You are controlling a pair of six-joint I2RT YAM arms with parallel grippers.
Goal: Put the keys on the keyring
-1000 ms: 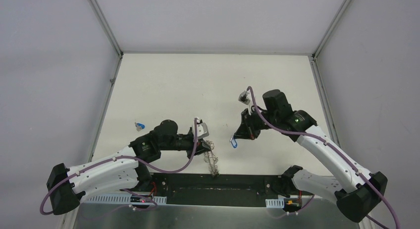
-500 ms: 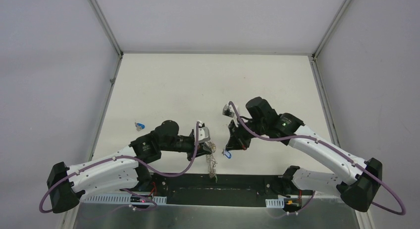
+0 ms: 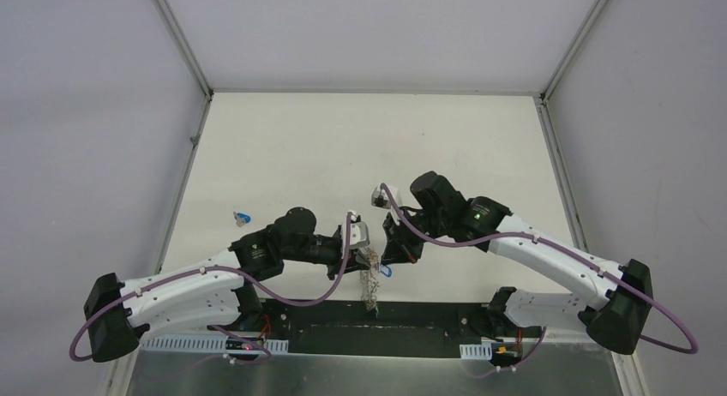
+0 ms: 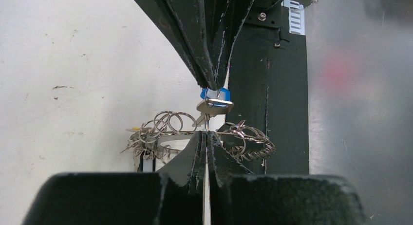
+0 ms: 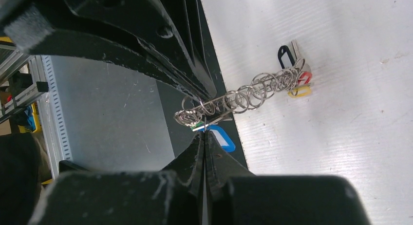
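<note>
Top external view: both arms meet near the front edge of the worktop (image 3: pixel 343 139).
Left claw (image 4: pixel 205 137): clenched on the keyring (image 4: pixel 165 125), holding it edge-on.
Right claw (image 5: pixel 204 137): clenched on a blue-tagged key (image 5: pixel 221 138), whose metal tip is at the ring's loops.
Done: black, red and yellow keys (image 5: pixel 298 79) hang on the ring.
Left: thread this key; another blue key (image 3: pixel 243 216) lies well apart on the worktop.
</note>
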